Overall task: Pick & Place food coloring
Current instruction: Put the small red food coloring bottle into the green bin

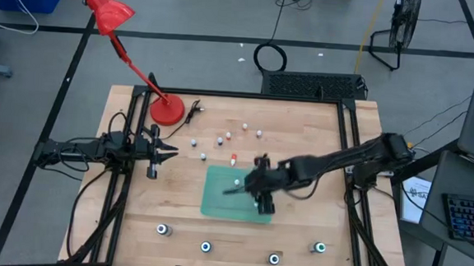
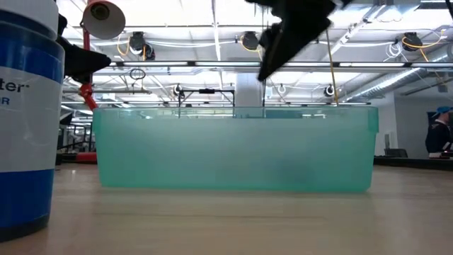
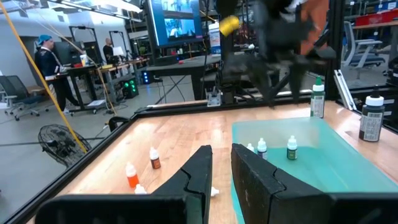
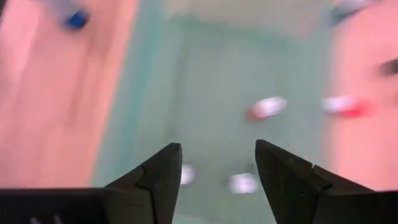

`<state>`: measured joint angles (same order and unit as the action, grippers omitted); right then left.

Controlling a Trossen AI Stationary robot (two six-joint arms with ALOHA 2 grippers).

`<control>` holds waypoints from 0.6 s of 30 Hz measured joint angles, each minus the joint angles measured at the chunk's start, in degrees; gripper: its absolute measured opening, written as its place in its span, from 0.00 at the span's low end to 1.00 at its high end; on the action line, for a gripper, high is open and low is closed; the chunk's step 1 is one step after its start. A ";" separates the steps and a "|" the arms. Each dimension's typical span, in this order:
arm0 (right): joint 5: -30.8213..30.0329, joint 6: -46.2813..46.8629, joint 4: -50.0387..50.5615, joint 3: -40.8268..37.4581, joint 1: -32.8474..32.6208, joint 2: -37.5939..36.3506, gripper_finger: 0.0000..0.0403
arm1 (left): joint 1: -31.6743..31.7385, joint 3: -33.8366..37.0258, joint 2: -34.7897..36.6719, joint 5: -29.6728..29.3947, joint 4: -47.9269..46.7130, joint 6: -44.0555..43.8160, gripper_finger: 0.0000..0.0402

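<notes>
Closest to the table-level camera stands a big blue bottle with a white label [image 2: 25, 120], one of the larger bottles along the table's near edge, and behind it the long wall of the teal bin [image 2: 233, 149] fills the middle of the view. From above, that bin [image 1: 216, 199] sits in the middle of the wooden table [image 1: 303, 129], and the right gripper [image 1: 260, 194] hangs over it, fingers spread wide with nothing between them. A few small bottles already lie inside, one of them a white-capped one [image 1: 236, 182]. The rest of the food coloring is still outside: a scatter of tiny bottles [image 1: 220, 140] on the wood between the bin and the red desk lamp [image 1: 166, 110], a white-capped red one [image 1: 234, 158] just beside the bin's far edge, and four dark teal-topped bottles [image 1: 205, 247] spaced along the near edge.

The left gripper [image 1: 163, 152] waits at the table's left side, its fingers nearly together and holding nothing.

To my eye the right arm's job now is to go for another bottle. I'd take the red one by the bin: rise clear of the wall first, come straight down over it with the fingers either side of the body rather than the cap, and close gently, since such a light bottle would tip or skid at a sideways nudge.
</notes>
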<state>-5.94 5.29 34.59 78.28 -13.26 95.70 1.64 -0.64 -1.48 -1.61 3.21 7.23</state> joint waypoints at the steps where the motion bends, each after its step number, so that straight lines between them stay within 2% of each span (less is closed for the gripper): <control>1: -1.14 -0.74 -0.17 0.00 1.11 -1.28 0.48 | 0.00 0.00 0.00 0.00 0.01 0.00 0.17; 8: -1.25 -6.86 -0.29 0.02 14.69 -5.62 0.47 | -0.01 0.02 -0.02 0.00 -0.01 0.01 0.17; 11: 2.71 -8.48 1.15 1.18 21.80 -4.74 0.47 | 0.00 0.01 -0.01 0.00 -0.01 -0.01 0.17; 14: 4.35 -9.31 5.54 7.34 27.63 -1.14 0.46 | 0.00 0.00 -0.02 0.02 -0.01 0.01 0.17; 18: 4.35 -13.11 15.68 20.24 32.71 6.04 0.46 | -0.01 0.02 0.00 0.01 0.08 -0.01 0.17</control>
<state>-1.60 -7.82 50.27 98.52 19.45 101.74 1.63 -0.63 -1.48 -1.59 3.28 7.22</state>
